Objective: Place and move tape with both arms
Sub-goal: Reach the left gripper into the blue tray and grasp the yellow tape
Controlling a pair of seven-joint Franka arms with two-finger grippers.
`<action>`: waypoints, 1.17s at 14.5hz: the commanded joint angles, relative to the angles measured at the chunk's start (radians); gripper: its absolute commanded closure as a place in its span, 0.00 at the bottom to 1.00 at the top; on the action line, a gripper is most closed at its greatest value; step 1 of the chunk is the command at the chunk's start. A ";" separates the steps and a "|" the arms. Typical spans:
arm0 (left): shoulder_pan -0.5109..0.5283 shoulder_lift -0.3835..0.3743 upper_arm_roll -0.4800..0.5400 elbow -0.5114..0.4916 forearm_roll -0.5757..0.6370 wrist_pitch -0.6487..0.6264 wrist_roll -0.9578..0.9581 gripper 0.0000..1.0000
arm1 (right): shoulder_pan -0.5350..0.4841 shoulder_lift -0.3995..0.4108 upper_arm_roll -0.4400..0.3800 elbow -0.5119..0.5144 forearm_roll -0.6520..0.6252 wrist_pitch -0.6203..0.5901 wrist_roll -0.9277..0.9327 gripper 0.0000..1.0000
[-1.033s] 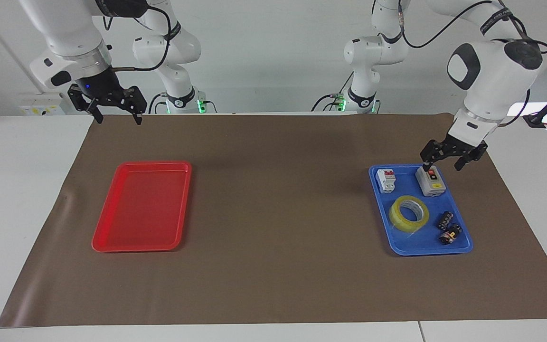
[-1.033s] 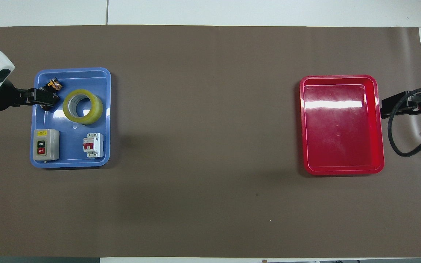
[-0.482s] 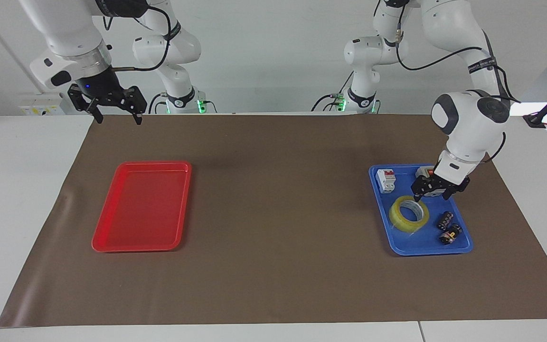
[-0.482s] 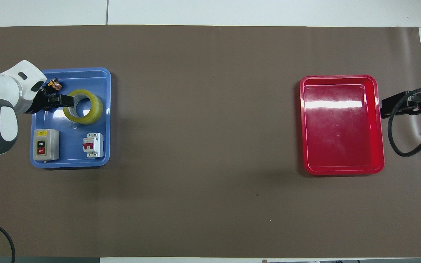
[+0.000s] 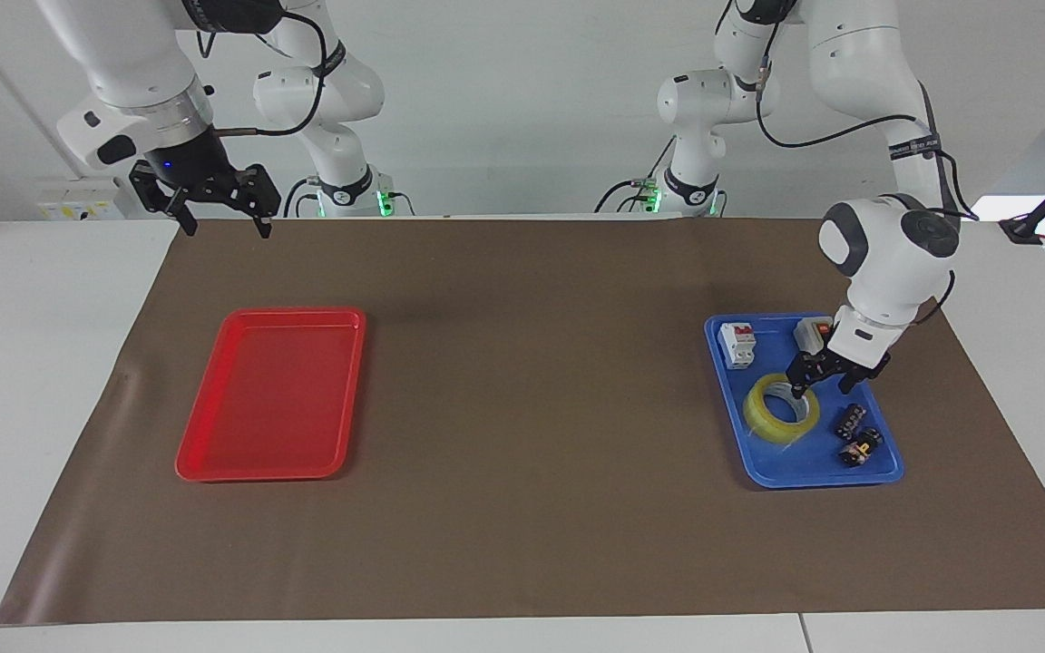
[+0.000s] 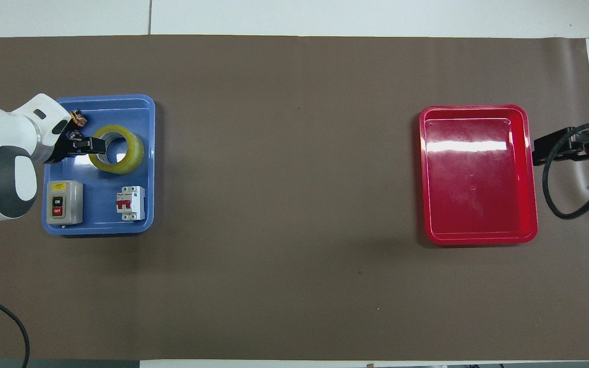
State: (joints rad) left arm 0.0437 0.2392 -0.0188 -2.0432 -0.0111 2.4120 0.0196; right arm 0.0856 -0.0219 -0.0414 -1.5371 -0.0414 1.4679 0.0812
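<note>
**The left arm is right at the tape**

The tape (image 5: 781, 407) lies flat in the blue tray (image 5: 758, 467), at the right side of the facing view, with its hole pointing up. It sits in the middle of the tray, farther from the robots than the grey switch box (image 6: 64, 202) and the white breaker (image 6: 130, 203). Small dark parts (image 5: 856, 436) lie beside it.

The left gripper (image 5: 820, 383) is down at the tape's rim. Its jaws are spread. One finger looks to be over the hole and the other outside the ring, toward the left arm's end of the worktop (image 5: 532, 544). So the ring's wall lies between the jaws. I think the next move is to squeeze that wall and lift.

The right gripper (image 5: 219, 218) waits up high in the upper left of the facing view, above the brown mat's edge, jaws spread. It is well apart from the tape. The red tray (image 5: 214, 453) below it holds nothing.
</note>
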 commanded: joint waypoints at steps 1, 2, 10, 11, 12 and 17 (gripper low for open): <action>0.001 0.040 -0.003 -0.014 -0.016 0.077 -0.026 0.16 | -0.010 0.004 0.003 0.006 0.012 -0.006 -0.024 0.00; 0.001 0.045 -0.003 -0.015 -0.016 0.084 -0.033 0.16 | -0.010 0.002 0.003 0.006 0.012 -0.006 -0.024 0.00; -0.002 0.006 -0.003 0.008 -0.016 -0.028 -0.098 1.00 | -0.010 0.002 0.003 0.006 0.014 -0.006 -0.024 0.00; -0.001 -0.015 -0.003 0.026 -0.015 -0.081 -0.099 1.00 | -0.010 0.002 0.003 0.006 0.014 -0.006 -0.024 0.00; -0.008 -0.033 -0.003 0.052 -0.016 -0.146 -0.101 1.00 | -0.010 0.002 0.003 0.006 0.014 -0.006 -0.024 0.00; -0.114 -0.100 -0.006 0.110 -0.013 -0.297 -0.203 1.00 | -0.010 0.002 0.003 0.006 0.014 -0.006 -0.024 0.00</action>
State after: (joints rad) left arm -0.0061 0.1639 -0.0301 -1.9315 -0.0112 2.1443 -0.1287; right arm 0.0856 -0.0219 -0.0414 -1.5371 -0.0414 1.4679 0.0812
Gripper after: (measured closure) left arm 0.789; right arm 0.000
